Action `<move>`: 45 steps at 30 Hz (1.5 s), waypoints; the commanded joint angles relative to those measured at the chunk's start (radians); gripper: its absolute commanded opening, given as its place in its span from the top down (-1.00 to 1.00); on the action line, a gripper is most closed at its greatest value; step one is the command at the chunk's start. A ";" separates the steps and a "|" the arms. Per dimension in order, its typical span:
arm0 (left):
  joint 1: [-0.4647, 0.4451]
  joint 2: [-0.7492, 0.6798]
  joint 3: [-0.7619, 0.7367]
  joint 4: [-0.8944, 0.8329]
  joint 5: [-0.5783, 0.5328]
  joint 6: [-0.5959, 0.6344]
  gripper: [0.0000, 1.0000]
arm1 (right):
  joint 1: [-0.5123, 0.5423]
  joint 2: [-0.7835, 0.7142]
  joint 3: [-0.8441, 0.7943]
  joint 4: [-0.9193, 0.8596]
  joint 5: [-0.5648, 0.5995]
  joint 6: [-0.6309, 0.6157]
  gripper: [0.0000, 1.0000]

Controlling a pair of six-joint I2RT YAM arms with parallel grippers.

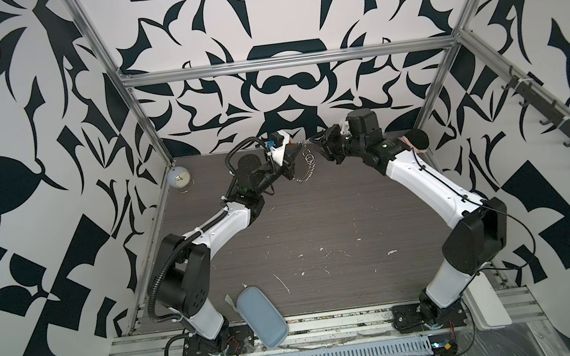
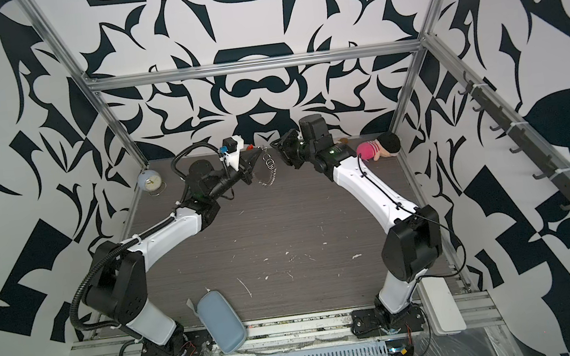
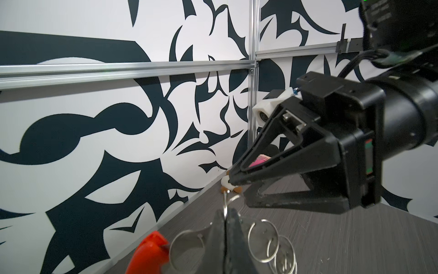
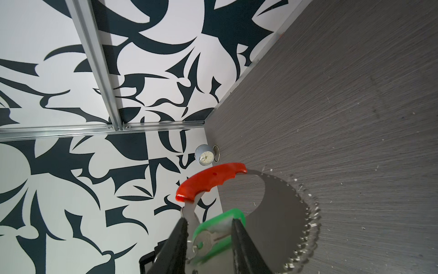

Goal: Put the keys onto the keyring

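Note:
The keyring [image 4: 211,180] is an oval metal loop with a red plastic bar, and small silver rings [image 4: 305,237] dangle along it. It hangs above the table's far edge in both top views [image 1: 308,159] [image 2: 269,164]. My left gripper [image 3: 226,213] is shut on the loop's wire, with the red bar [image 3: 149,253] to one side of it and loose rings [image 3: 263,239] to the other. The keys [image 4: 213,237], a silver key on a green tag, lie between the parted fingers of my right gripper [image 4: 209,220]. A gap shows at one finger. In both top views the two grippers [image 1: 301,145] [image 1: 318,146] nearly meet tip to tip.
A pale blue alarm clock [image 1: 179,179] stands in the far left corner. A pink plush toy [image 2: 378,148] lies at the far right. A blue-grey case [image 1: 261,316] rests at the front edge near the left arm's base. The patterned back wall is close behind both grippers.

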 commanded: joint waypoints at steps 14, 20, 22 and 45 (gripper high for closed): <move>-0.004 0.016 -0.002 0.093 0.020 -0.023 1.00 | 0.032 0.051 0.118 0.050 -0.025 -0.002 0.35; -0.004 0.016 0.013 0.094 -0.039 -0.060 1.00 | 0.068 0.059 0.142 -0.031 0.005 -0.086 0.59; -0.004 0.017 0.021 0.107 -0.055 -0.083 1.00 | 0.089 0.064 0.123 -0.037 0.015 -0.103 0.66; 0.128 0.104 -0.008 0.568 0.353 -0.595 1.00 | -0.038 -0.084 0.158 -0.048 -0.165 -0.805 0.57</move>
